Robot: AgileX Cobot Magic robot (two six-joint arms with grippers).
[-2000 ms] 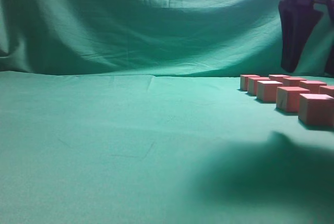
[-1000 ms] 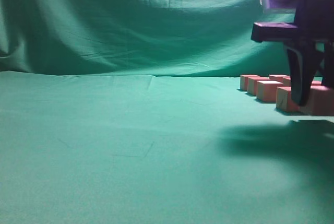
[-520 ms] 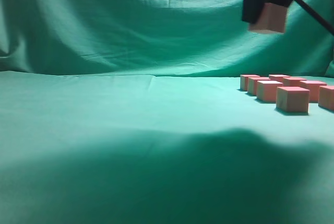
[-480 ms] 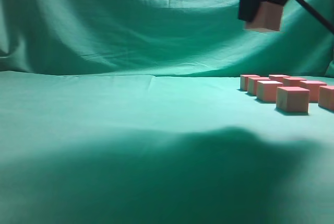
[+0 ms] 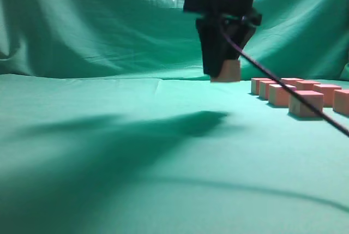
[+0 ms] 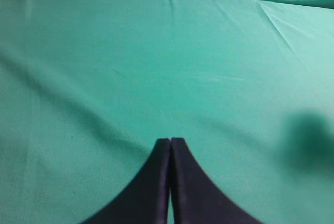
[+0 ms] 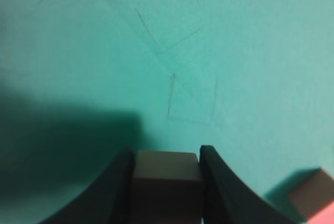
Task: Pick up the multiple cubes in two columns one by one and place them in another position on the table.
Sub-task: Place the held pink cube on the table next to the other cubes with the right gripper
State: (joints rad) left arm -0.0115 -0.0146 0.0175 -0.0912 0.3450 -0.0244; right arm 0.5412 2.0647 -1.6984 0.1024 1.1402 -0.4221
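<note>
Holding one cube (image 5: 229, 72) tight between the two fingers of the right end effector (image 5: 222, 73), up in the air above the table (image 5: 109, 152). Gripped from both sides, probably so it does not slip while being carried. Hanging over a bare green patch, well apart from the other cubes (image 5: 297, 95), which looks like a good free spot to set it down. Seen in the right wrist view too, with the cube squeezed snugly between dark fingers (image 7: 117, 185) and green cloth below

Sitting in two rows on the right side of the table, the rest of the cubes, close beside each other, waiting for a turn

Pressed together with nothing inside, the left end effector (image 6: 170, 145), staying low over plain cloth, likely out of the way

No boxes, bowls or trays anywhere to see, so nothing to fill
</note>
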